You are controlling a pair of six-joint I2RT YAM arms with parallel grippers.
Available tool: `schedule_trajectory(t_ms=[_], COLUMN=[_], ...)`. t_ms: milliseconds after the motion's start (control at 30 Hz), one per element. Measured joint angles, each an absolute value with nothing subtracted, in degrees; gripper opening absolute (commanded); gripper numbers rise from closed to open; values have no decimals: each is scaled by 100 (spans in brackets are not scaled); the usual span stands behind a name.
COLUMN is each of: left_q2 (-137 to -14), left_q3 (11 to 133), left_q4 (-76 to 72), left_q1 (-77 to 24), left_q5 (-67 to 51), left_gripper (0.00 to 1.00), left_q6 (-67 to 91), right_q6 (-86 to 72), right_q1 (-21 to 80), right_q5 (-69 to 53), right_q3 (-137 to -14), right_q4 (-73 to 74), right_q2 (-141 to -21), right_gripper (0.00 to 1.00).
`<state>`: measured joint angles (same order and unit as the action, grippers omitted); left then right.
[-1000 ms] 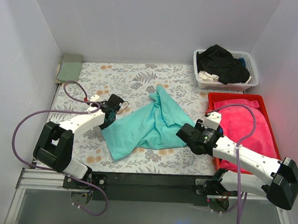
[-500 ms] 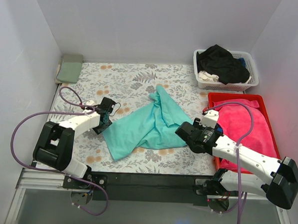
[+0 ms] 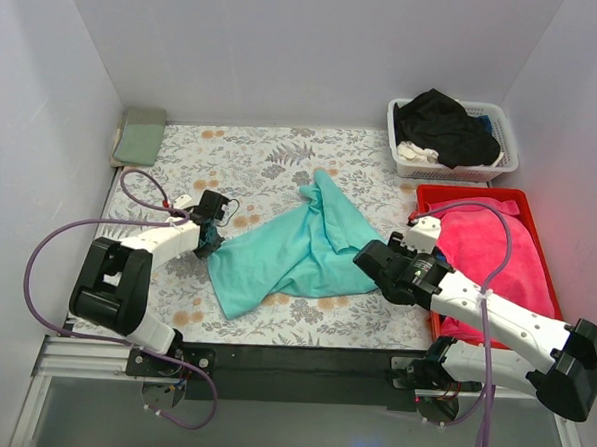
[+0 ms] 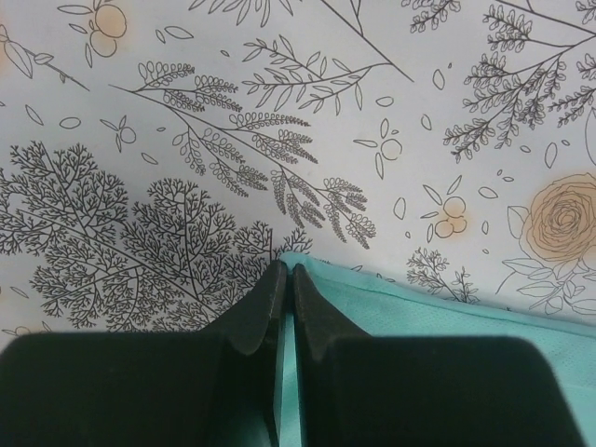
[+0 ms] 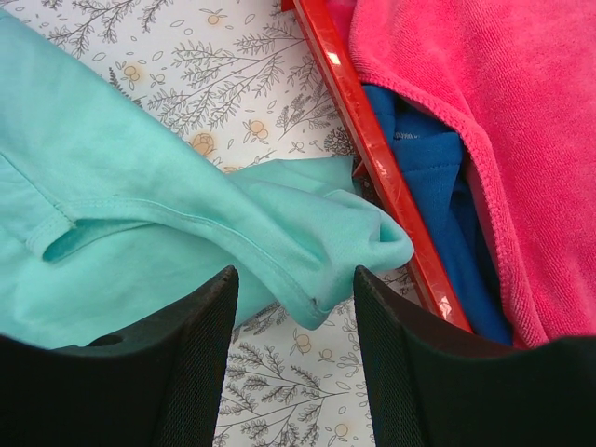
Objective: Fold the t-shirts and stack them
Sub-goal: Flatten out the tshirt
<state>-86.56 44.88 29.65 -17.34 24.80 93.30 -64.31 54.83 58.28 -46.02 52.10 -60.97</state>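
white basket (image 3: pixel 407 167) holding black tee (image 3: pixel 446 126), red tray (image 3: pixel 425 195) holding pink cloth (image 3: pixel 497 249), left hand (image 4: pixel 282 275) clamped on teal tee (image 3: pixel 297 248) edge, right hand (image 5: pixel 293 279) part open beside tray rim

Patterned table cover (image 3: pixel 262 157) carries teal t-shirt (image 3: pixel 277 257); basket (image 3: pixel 446 172); tray (image 3: pixel 470 191).

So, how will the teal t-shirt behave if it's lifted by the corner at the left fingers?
Likely floppy: the teal t-shirt lies rumpled in soft folds, so it should drape and hang. Probably light too, since its thin edge sits pinched between the shut left fingers.
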Motion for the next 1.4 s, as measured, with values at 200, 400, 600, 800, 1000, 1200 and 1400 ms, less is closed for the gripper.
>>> schedule_trajectory(t_ms=[200, 400, 600, 800, 1000, 1200, 1400], left_q2=[-8409, -6825, -6169, -6141, -6123, -6086, -6086], left_q3=[4469, 4475, 4534, 4534, 4534, 4534, 4539], left_q4=[3262, 3966, 4530, 4831, 4936, 4995, 5098], left_q1=[-1732, -1737, -1737, -1737, -1737, -1737, -1728], left_q5=[2506, 2884, 3159, 3162, 3153, 3162, 3223], left_gripper=[0, 0, 0, 0, 0, 0, 0], left_q6=[9566, 9963, 10145, 10169, 10162, 10165, 10165], right_q6=[-5787, -3780, -1828, -565, -64, 1, 38], right_q1=[5483, 5457, 5293, 5129, 4838, 4244, 3922], right_q5=[5787, 5264, 4521, 3645, 2869, 2187, 1824], right_q3=[-4950, -5575, -6742, -7743, -8353, -8383, -8392], right_q4=[4838, 3234, 1811, 947, 561, 585, 617], right_q2=[-6423, -7625, -9146, -10228, -11100, -11651, -11802], right_gripper=[59, 60, 60, 59, 58, 56, 7])
